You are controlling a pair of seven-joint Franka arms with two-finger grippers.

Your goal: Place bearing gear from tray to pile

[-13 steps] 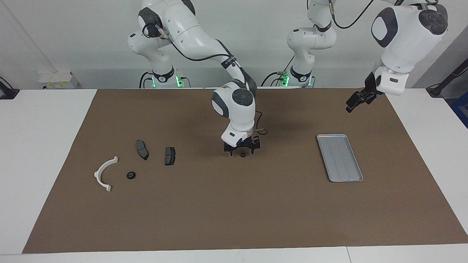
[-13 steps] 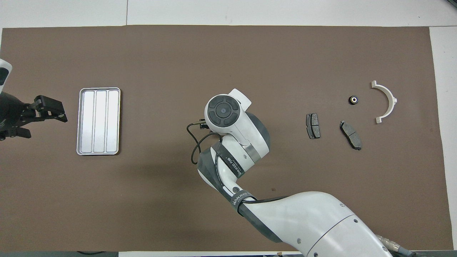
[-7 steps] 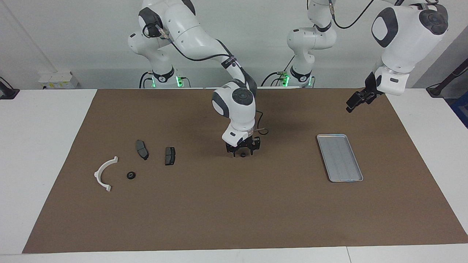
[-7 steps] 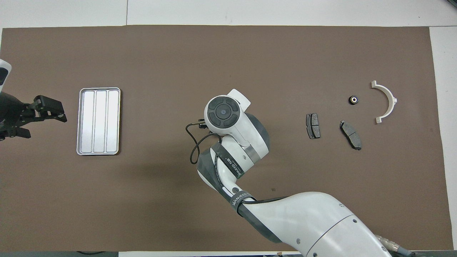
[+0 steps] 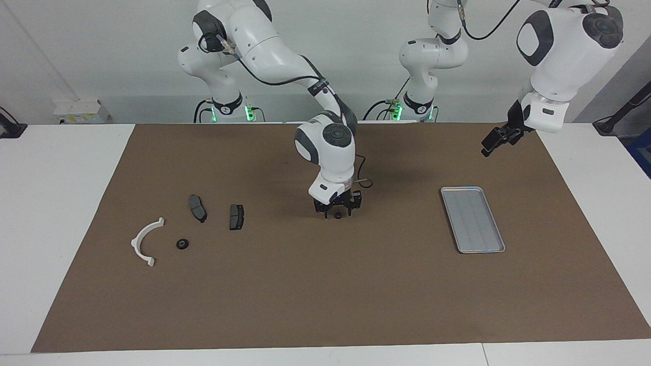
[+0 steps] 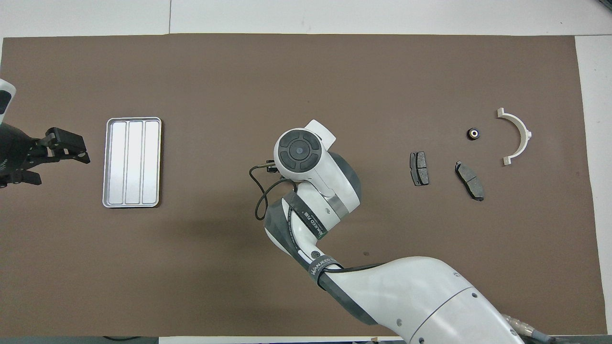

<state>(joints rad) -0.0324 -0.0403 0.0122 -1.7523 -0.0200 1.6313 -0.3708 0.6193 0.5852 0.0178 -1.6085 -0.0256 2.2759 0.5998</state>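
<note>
Facing view: my right hand (image 5: 337,210) is down low at the middle of the mat (image 5: 325,295), with a small dark gear (image 5: 338,215) on the mat right under it. Whether it grips the gear I cannot tell. The gear lies well apart from both the tray (image 5: 473,218), toward my left arm's end, and the pile, toward my right arm's end: a bracket (image 5: 145,241), two pads (image 5: 197,208) and a second gear (image 5: 182,244). My left hand (image 5: 496,140) waits released and empty, raised over the mat's edge near the tray.

Overhead view: my right wrist hides that hand and the gear. The tray holds nothing. My left hand hangs beside it.
</note>
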